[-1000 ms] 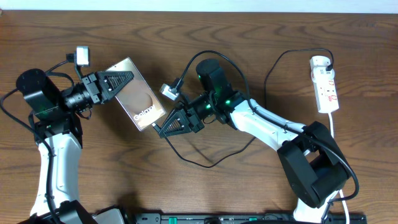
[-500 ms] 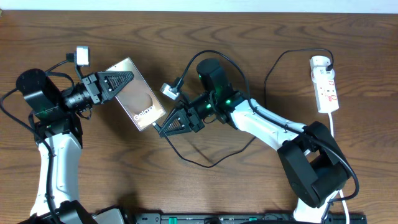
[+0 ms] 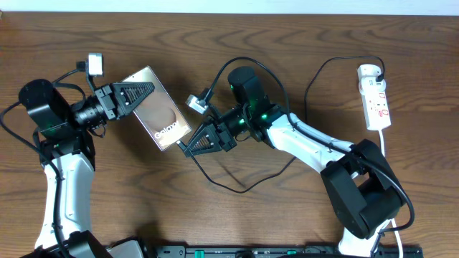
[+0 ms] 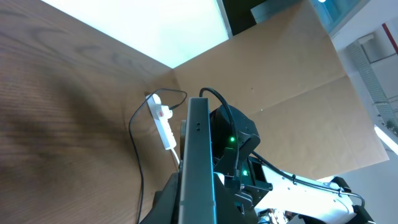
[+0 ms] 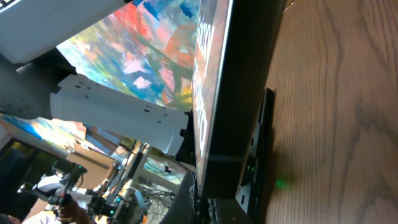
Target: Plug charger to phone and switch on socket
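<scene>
Robot lab workbench, wood-grain table (image 3: 143, 208), plain brown board partitions (image 4: 298, 74), two mounted arms (image 3: 64, 179)

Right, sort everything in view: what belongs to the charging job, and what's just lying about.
Job in hand:
- phone, gripped by the left claw
- charger, its plug end at the right claw
- socket

Lying about:
- black bar along the table edge
</scene>
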### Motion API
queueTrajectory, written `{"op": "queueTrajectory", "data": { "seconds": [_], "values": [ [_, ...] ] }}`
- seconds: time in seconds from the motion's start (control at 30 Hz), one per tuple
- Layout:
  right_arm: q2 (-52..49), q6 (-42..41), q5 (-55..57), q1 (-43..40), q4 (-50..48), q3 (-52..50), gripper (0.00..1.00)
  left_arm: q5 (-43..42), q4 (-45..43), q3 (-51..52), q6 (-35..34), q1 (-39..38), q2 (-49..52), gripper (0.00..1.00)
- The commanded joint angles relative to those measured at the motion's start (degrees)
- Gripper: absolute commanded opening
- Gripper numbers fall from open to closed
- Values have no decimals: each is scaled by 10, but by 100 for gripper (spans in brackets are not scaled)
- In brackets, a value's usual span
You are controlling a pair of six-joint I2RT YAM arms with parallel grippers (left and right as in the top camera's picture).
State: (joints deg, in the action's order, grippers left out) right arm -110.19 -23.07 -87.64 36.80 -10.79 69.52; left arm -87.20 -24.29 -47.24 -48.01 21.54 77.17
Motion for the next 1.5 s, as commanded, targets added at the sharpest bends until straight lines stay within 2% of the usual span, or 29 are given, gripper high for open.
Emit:
{"op": "queueTrajectory", "data": {
  "seconds": [0.0,0.4,0.77,1.03,1.47],
  "values": [
    [4,0,-4,-4,-2,0,1,-24,-5,2,-7,-1,-1,7],
    [4,-8,23,0,-7,0,1,-23,-5,2,-5,-1,-1,8],
    [4,-122,33,0,-139,0,1,-23,-5,3,-2,-1,-1,7],
    [4,-130,38,0,-144,0,1,-28,-1,3,29,-2,-1,7],
    [4,-189,53,0,-221,0,1,-28,0,12,43,-2,-1,8]
  ]
}}
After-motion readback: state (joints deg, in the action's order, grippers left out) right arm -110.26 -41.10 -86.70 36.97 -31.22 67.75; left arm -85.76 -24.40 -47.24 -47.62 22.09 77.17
